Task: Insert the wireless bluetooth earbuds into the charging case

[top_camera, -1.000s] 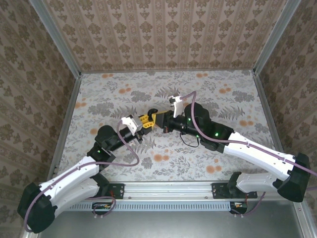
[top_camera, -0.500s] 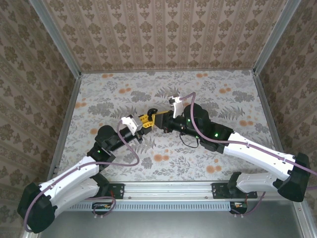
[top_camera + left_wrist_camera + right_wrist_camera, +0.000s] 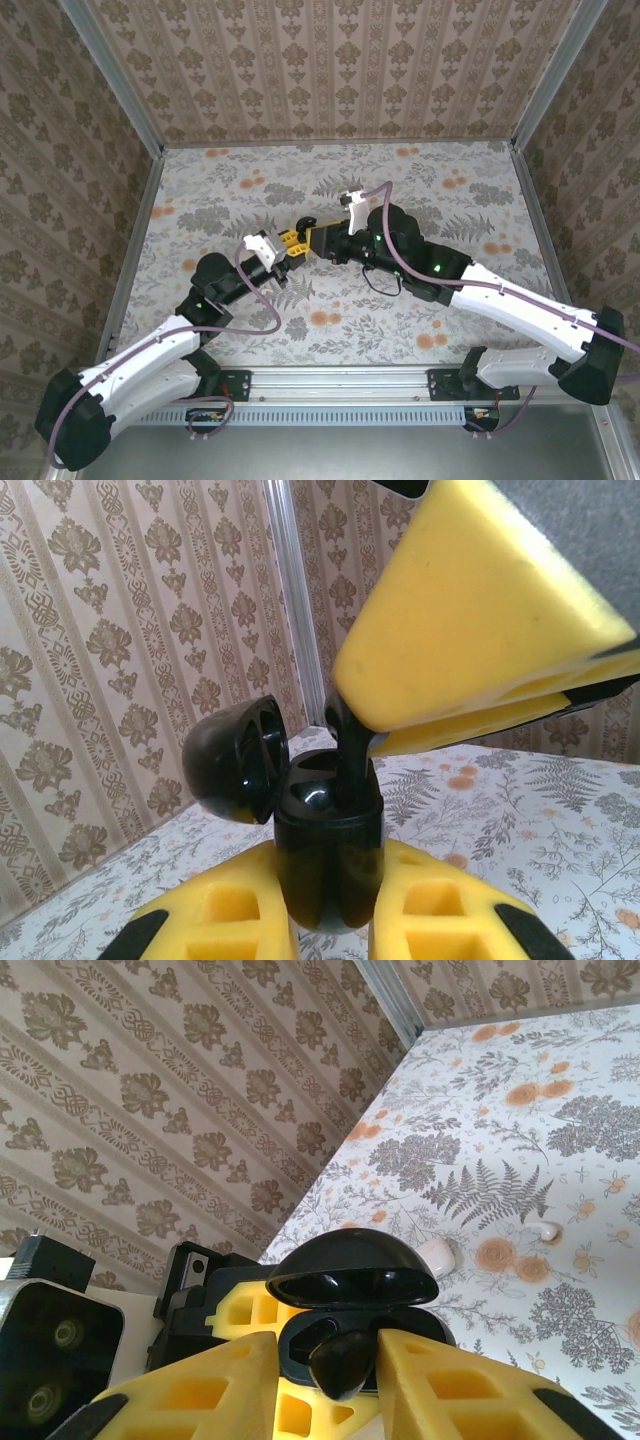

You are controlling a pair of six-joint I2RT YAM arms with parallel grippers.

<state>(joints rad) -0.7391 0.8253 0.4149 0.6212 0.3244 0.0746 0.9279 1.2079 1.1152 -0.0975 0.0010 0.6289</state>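
Note:
The charging case is a small black pod standing upright, my left gripper shut on its body. Its lid is swung open to the left. One black earbud stands stem-down in the case's right-hand slot. Above it hang my right gripper's yellow fingers. In the right wrist view the earbud sits between the fingers of my right gripper, which is open. The bud leans against the right finger, with a gap to the left one. The case's lid stands open behind it. From above, both grippers meet at the case mid-table.
Two small white pieces lie on the floral tabletop beyond the case, one rounded and one smaller. Patterned walls with metal corner posts close in the table on three sides.
My right gripper's jaws have parted from around the earbud, but its wrist has not shifted. The left arm and the case have stayed put.

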